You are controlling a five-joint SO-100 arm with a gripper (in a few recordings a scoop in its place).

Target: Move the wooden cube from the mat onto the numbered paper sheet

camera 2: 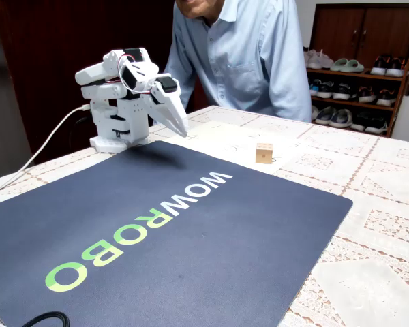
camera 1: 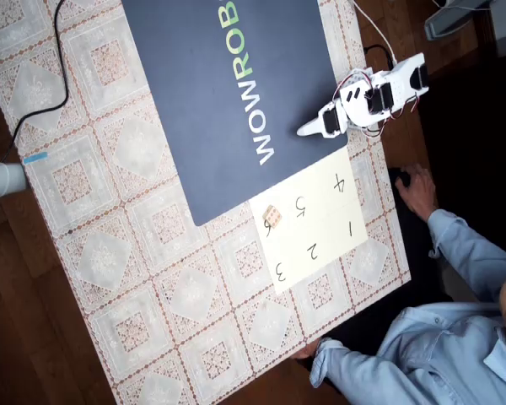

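Though already resting on the paper sheet near its mat-side edge, over a digit, wooden cube sits close enough to slide off if nudged. Pincer empty, seemingly closed, raised over the mat corner, well apart.
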